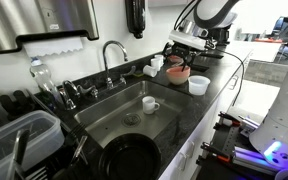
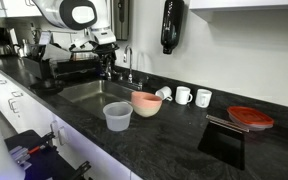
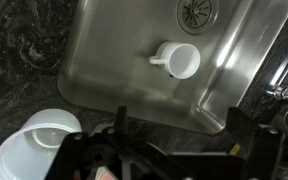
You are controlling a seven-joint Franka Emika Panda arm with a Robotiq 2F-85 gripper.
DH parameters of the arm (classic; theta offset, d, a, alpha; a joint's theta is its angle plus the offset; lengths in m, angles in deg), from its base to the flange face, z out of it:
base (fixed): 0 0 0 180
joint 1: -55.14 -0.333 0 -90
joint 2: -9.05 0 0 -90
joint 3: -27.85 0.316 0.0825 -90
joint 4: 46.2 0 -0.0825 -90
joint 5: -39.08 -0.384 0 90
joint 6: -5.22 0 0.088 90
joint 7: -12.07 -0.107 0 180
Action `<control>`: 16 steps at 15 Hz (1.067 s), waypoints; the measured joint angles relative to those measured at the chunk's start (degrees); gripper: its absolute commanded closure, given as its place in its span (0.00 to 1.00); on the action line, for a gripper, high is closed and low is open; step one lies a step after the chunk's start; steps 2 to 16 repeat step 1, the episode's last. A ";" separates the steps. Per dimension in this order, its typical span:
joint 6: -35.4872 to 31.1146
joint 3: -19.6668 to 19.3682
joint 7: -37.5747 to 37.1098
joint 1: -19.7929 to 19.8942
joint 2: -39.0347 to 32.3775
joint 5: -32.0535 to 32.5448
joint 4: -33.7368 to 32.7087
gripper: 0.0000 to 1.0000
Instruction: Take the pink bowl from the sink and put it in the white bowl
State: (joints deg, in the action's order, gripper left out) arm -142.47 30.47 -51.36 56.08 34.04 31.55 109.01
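Note:
The pink bowl [image 1: 177, 72] [image 2: 147, 99] stands on the dark counter beside the sink, not in the basin. It seems to rest in the white bowl [image 2: 147, 110], of which only a pale lower wall shows. My gripper [image 3: 179, 120] is open and empty, its two dark fingers spread above the counter edge next to the sink. In the first exterior view it hangs a little above the pink bowl [image 1: 187, 48] [image 2: 106, 60]. The wrist view shows at most a pink sliver at its bottom edge.
A white handled mug [image 3: 179, 60] [image 1: 150, 103] lies in the steel sink [image 3: 114, 50]. A straight-sided white cup [image 3: 39, 145] [image 2: 117, 116] [image 1: 198, 85] stands by the bowls. A black pan [image 1: 134, 160] sits on the counter by the sink. Mugs [image 2: 183, 96] and a red lid [image 2: 250, 117] sit along the counter.

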 measured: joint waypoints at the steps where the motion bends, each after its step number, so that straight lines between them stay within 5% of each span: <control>1: 0.01 0.00 0.00 -0.03 0.00 0.00 0.00 0.00; 16: 0.01 0.00 0.00 -0.03 0.00 0.00 0.00 0.00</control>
